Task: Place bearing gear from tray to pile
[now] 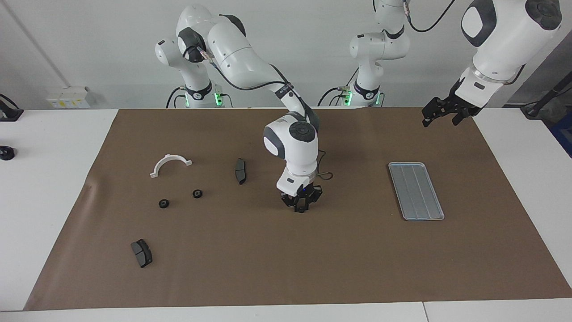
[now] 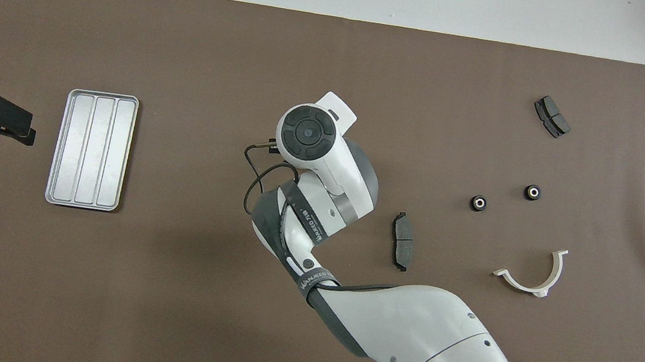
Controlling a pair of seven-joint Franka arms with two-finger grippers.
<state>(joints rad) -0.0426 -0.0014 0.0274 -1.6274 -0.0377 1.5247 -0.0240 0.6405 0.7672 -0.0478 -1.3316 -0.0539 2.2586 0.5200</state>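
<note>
Right tool (image 1: pixel 301 206) closed around bearing gear (image 1: pixel 301 209).

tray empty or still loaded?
Empty. The tray shows only its bare ridged bottom in both views; no gear lies in it. Two bearing gears already sit by the white bracket.

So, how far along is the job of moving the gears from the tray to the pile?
Nearly done: the tray is empty, and two bearing gears lie by the white bracket. In hand: the right hand grips a third gear low at the mat's middle, between tray and pile. Left: carrying it to the pile. The left hand waits open, raised.
</note>
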